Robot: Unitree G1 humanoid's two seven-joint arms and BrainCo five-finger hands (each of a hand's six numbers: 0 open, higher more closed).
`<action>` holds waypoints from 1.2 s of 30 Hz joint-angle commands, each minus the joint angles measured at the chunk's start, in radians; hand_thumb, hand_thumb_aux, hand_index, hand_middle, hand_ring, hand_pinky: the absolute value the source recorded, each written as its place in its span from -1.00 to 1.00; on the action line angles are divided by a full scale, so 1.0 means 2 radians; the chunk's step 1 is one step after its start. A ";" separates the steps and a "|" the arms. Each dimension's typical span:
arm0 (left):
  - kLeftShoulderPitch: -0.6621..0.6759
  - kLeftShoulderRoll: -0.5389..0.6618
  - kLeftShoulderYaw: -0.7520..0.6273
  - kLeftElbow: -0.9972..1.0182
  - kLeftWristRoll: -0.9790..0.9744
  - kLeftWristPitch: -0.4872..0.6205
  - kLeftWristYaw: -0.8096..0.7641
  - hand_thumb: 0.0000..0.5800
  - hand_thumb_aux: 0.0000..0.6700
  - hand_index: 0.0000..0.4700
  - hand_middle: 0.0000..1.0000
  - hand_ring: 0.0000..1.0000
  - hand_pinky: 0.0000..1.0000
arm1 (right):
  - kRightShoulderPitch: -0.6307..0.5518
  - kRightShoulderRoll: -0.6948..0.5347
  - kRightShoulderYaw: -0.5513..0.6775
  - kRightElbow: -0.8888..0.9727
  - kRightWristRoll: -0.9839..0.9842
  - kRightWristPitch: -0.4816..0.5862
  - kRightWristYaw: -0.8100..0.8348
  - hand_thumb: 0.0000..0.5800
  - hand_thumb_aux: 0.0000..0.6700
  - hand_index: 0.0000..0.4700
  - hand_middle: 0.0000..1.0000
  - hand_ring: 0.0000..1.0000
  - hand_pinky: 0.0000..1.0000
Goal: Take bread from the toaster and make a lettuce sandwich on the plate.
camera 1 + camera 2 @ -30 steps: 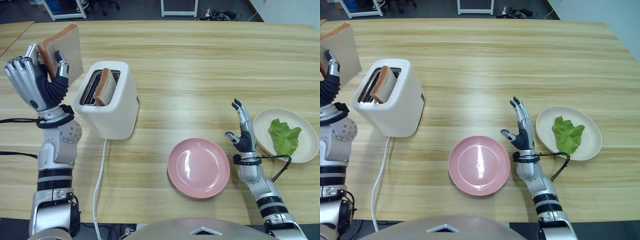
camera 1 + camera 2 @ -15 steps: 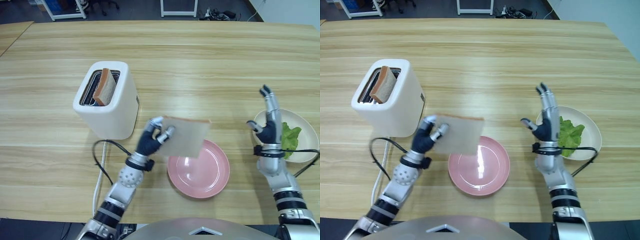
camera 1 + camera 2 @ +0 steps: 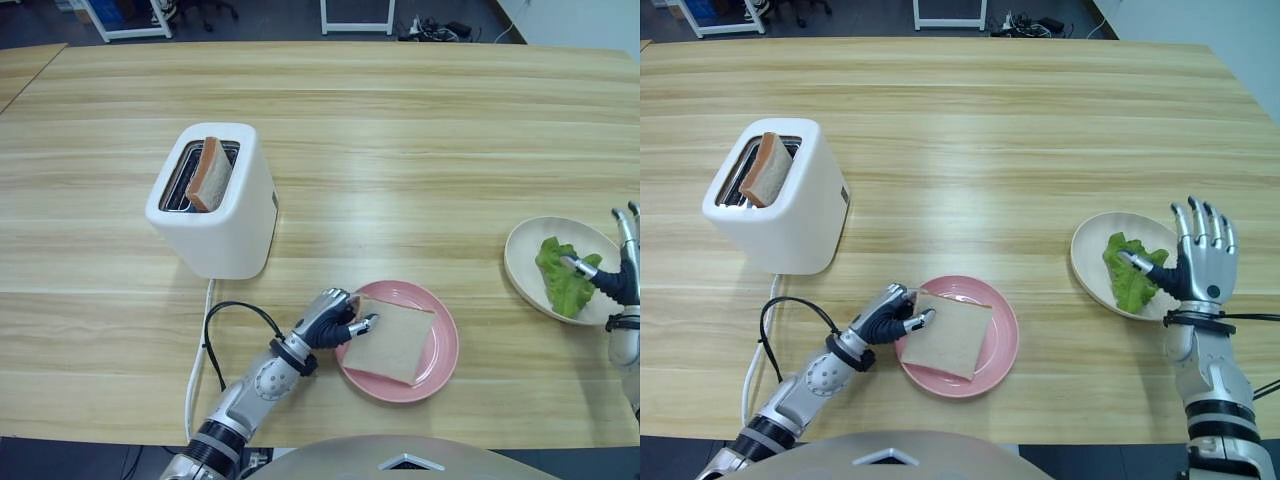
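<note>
Left hand (image 3: 333, 322) lowered bread (image 3: 393, 347) flat onto plate (image 3: 448, 340), still pinching its left edge, right hand (image 3: 1202, 262) now spread, empty, over lettuce (image 3: 1127, 285) right of plate; withdrawing unreleased could drag bread off.

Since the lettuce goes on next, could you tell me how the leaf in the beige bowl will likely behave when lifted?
The lettuce looks thin and crumpled, so it will probably flop and drape rather than hold shape. It seems light; the right hand near it likely needs only a gentle pinch.

Silver forearm (image 3: 792, 398), blk/silver robot hand (image 3: 886, 317)
</note>
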 commanded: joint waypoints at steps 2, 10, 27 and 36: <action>0.005 0.018 0.010 -0.005 0.068 0.019 0.041 0.43 -0.07 -0.07 -1.00 -1.00 -1.00 | 0.006 -0.002 0.033 0.000 0.000 0.044 0.068 -1.00 -1.00 -1.00 -1.00 -1.00 -1.00; 0.011 0.024 0.018 -0.023 0.077 0.013 0.057 -1.00 -1.00 -1.00 -1.00 -1.00 -1.00 | -0.035 -0.008 0.066 0.056 0.013 0.052 0.088 -1.00 -1.00 -1.00 -1.00 -1.00 -1.00; 0.010 0.024 0.062 -0.034 0.067 0.010 0.088 -0.91 -0.95 -0.95 -1.00 -1.00 -1.00 | -0.038 -0.025 0.075 0.024 0.022 0.036 0.033 1.00 1.00 1.00 -1.00 -1.00 -1.00; -0.011 0.011 0.091 -0.029 0.069 0.004 0.145 -0.92 -0.96 -0.96 -1.00 -1.00 -1.00 | -0.018 -0.009 0.118 -0.179 0.073 -0.197 0.029 1.00 1.00 1.00 -1.00 -1.00 -1.00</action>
